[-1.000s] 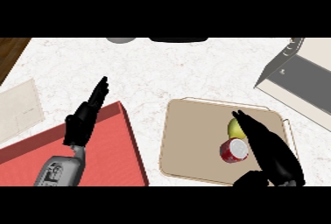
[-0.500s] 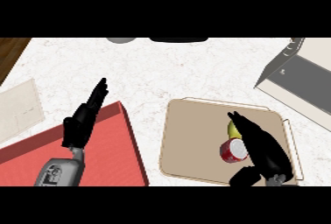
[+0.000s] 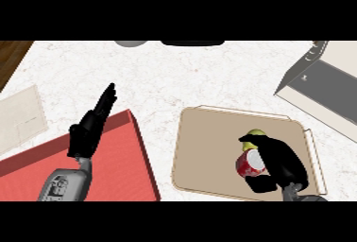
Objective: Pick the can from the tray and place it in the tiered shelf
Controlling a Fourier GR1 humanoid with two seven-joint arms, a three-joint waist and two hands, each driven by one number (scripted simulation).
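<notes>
1. We see the right hand [image 3: 279,158] over the right half of the beige tray [image 3: 209,151], which lies on the white speckled counter [image 3: 181,75] toward its near right.
2. The hand's fingers and thumb are curled round the red-and-white can [image 3: 249,164]; the can lies inside the tray, near its right rim, tilted with its pale end facing right.
3. A yellow-green fruit [image 3: 255,133] shows just behind the fingertips, touching or almost touching the hand; most of it is hidden, so we cannot tell its kind.
4. The left hand [image 3: 90,130] rests open over the far edge of the red board [image 3: 111,165] at the counter's near left, fingers straight and pressed together, pointing away.
5. The grey-and-white tiered shelf [image 3: 317,90] stands at the counter's far right corner, well apart from the tray.
6. A pale flat mat [image 3: 21,118] lies at the counter's left edge.
</notes>
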